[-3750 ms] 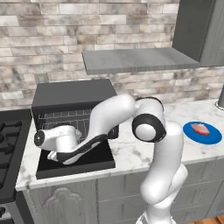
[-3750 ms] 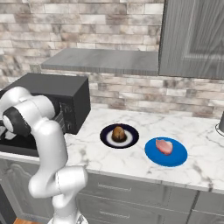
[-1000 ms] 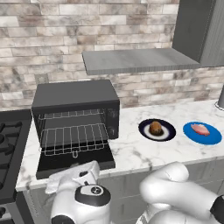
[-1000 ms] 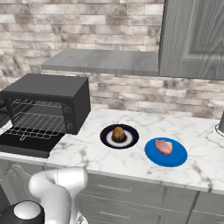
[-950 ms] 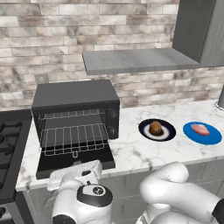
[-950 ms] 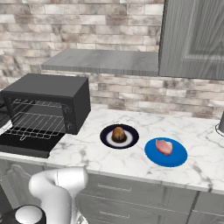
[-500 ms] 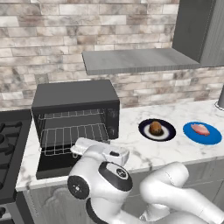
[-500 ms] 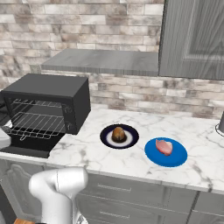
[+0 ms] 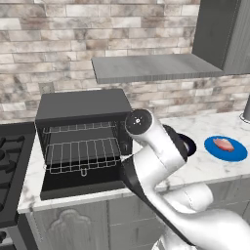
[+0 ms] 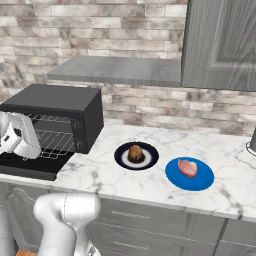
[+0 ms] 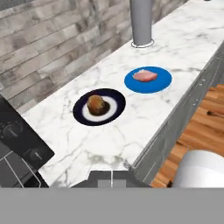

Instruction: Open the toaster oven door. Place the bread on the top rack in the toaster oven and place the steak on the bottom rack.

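Black toaster oven (image 9: 83, 134), door (image 9: 80, 183) down, both racks bare. Bread (image 10: 135, 153) on dark plate (image 10: 120, 159); steak (image 10: 188, 168) on blue plate (image 10: 200, 185) at its 3 o'clock, on marble bench (image 10: 225, 192). Gripper (image 11: 112, 181) pressed together, empty. Risks: descending unopened shoves the bun; arm could clip the lowered door.
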### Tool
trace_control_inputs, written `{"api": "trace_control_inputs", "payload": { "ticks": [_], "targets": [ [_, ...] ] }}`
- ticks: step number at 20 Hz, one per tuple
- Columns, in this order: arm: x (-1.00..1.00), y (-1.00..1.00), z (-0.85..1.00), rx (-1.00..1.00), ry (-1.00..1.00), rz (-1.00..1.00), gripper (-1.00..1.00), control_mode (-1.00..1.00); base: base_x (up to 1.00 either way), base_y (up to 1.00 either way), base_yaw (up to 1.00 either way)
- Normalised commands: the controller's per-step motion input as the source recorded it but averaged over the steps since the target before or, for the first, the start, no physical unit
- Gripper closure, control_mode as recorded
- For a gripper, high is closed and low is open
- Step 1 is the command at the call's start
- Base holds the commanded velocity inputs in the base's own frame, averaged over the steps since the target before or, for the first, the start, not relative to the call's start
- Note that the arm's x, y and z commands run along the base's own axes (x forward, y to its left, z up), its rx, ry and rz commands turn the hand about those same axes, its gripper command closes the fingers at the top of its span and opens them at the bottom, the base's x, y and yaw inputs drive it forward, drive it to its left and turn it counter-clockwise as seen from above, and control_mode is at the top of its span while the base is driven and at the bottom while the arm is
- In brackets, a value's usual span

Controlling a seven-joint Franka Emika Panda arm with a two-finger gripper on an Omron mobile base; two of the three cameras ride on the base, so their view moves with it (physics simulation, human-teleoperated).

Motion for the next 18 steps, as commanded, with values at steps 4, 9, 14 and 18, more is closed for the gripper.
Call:
{"api": "trace_control_inputs", "payload": {
  "ticks": [4, 9, 14, 18],
  "targets": [
    [0.19, -0.99, 0.0, 0.17, 0.35, -0.15, 1.0, -1.0, 0.0, 0.0, 0.0],
    [0.13, -1.0, -0.01, 0.17, 0.1, -0.19, 1.0, -1.0, 0.0, 0.0, 0.0],
    [0.09, -0.99, 0.0, 0.1, 0.06, -0.04, 1.0, -1.0, 0.0, 0.0, 0.0],
    [0.09, -1.0, -0.07, 0.07, 0.05, 0.0, 1.0, -1.0, 0.0, 0.0, 0.0]
  ]
}}
